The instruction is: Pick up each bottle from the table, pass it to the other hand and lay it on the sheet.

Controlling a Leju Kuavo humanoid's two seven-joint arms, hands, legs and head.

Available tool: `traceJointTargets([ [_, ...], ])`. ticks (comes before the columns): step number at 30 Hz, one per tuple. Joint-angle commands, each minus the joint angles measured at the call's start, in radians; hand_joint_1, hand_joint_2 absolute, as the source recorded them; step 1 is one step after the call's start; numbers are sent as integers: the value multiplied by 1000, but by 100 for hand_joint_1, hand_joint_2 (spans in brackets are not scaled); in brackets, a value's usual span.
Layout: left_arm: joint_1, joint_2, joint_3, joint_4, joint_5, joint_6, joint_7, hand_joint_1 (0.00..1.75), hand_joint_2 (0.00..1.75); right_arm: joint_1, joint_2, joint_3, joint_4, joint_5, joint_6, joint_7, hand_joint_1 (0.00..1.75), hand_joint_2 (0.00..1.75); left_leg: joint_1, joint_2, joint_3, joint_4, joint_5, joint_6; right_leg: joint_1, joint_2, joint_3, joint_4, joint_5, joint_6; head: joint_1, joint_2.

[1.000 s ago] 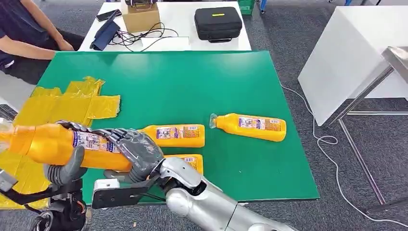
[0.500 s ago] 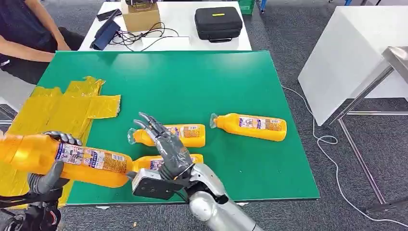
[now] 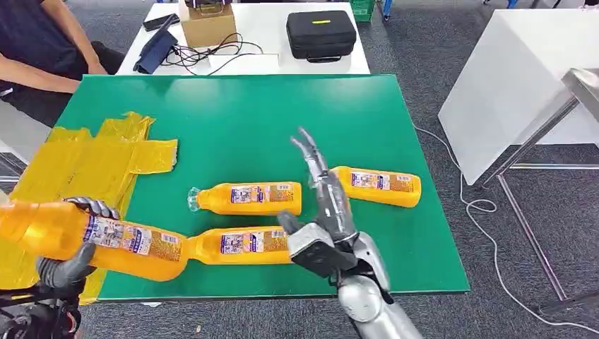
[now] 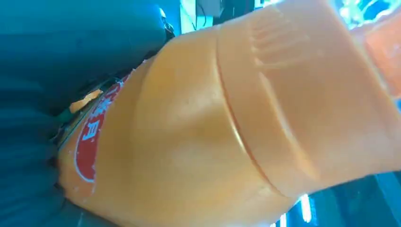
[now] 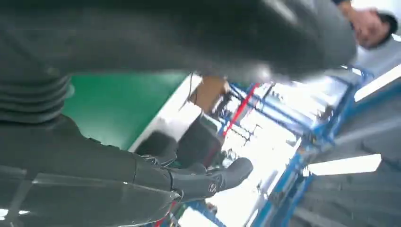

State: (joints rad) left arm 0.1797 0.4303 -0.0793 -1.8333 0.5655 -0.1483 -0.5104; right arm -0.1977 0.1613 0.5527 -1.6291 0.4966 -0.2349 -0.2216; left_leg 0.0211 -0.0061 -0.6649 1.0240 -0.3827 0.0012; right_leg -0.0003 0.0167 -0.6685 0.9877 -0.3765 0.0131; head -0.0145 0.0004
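My left hand [image 3: 67,265] grips an orange juice bottle [image 3: 92,239] at the table's near left corner, held lying over the yellow sheet [image 3: 78,166]; the left wrist view is close on this bottle [image 4: 227,123]. My right hand [image 3: 326,205] is raised above the table's near middle, fingers straight and apart, holding nothing; its fingers [image 5: 208,179] are spread in the right wrist view. Three more orange bottles lie on the green table [image 3: 268,120]: one at the near edge [image 3: 240,245], one behind it [image 3: 247,198], one to the right [image 3: 378,186] partly behind my right hand.
A person [image 3: 35,49] sits at the table's far left corner. Behind the green table a white table holds a black case [image 3: 320,33], a cardboard box [image 3: 206,25] and cables. A white cabinet [image 3: 508,78] and a metal frame stand to the right.
My right hand let go of the bottle and swung right and up, away from it, fingers straightening. The left hand kept the bottle and drew it slightly left and lower.
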Motion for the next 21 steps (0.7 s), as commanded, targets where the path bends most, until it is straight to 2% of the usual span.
traceJointTargets([
  [1, -331, 35, -6, 244, -349, 246, 53, 175, 175, 46, -101, -172, -243, -36, 46, 9, 0, 0, -1, -10, 2, -1, 2, 2, 0, -11, 6, 1, -3, 0, 0, 0],
  [2, -404, 17, -28, 296, -429, 300, 65, 175, 175, 40, -123, -181, -252, -40, 44, 11, 0, 0, -1, -10, 4, -1, 1, 2, 0, -11, 7, 2, -4, 0, 1, 0],
  [3, -457, -13, -51, 349, -602, 415, 65, 175, 175, 50, -155, -191, -262, -68, 57, 12, 0, 0, 1, -10, -1, -1, 3, 2, 1, -9, 3, 1, -1, 0, -1, 0],
  [4, -495, -34, -73, 392, -719, 490, 79, 175, 175, 66, -194, -198, -262, -93, 59, -12, 0, 0, -1, -14, 1, -1, 4, 3, 0, -14, 5, 1, -2, 1, -1, 0],
  [5, -561, -18, -105, 472, -877, 600, 100, 175, 175, 79, -246, -199, -251, -122, 49, -38, 0, 0, 0, -13, 1, -2, 5, 1, 0, -12, 4, 0, -1, 0, 0, 0],
  [6, -628, 11, -123, 570, -921, 636, 108, 175, 175, 104, -299, -209, -235, -160, 36, -87, 0, 0, -1, -16, 1, -3, 7, 2, 0, -16, 7, -1, -1, 1, 0, 0],
  [8, -681, 27, -110, 679, -886, 625, 97, 175, 175, 154, -366, -231, -223, -211, 24, -147, 0, 0, 0, -18, 1, -4, 9, 2, 0, -18, 7, -3, 1, 1, -1, 0],
  [12, -663, 11, -104, 699, -935, 683, 77, 175, 175, 177, -374, -239, -232, -226, 23, -168, 0, 0, -2, -14, 4, -4, 8, 6, -1, -15, 10, -2, 2, 3, 0, 0],
  [13, -645, -6, -94, 687, -1022, 734, 115, 175, 175, 181, -377, -235, -240, -220, 30, -161, 0, 0, -2, -7, 0, -2, 7, 5, -2, -7, 4, 0, 6, 5, -1, 0],
  [16, -584, -93, -38, 665, -1303, 779, 227, 175, 175, 204, -353, -234, -265, -179, 46, -133, 0, 0, -5, -5, 1, -2, 7, 5, -3, -7, 4, -1, 6, 5, -1, 0],
  [18, -582, -107, -38, 694, -1364, 794, 238, 175, 175, 204, -350, -226, -265, -164, 47, -123, 0, 0, -5, -5, 2, -3, 7, 5, -3, -7, 3, -1, 5, 4, -1, 0],
  [21, -588, -145, -23, 811, -1526, 827, 270, 175, 175, 222, -396, -222, -241, -163, 40, -115, 0, 0, -5, -6, 3, -3, 6, 5, -3, -9, 5, -1, 4, 5, 0, 0],
])
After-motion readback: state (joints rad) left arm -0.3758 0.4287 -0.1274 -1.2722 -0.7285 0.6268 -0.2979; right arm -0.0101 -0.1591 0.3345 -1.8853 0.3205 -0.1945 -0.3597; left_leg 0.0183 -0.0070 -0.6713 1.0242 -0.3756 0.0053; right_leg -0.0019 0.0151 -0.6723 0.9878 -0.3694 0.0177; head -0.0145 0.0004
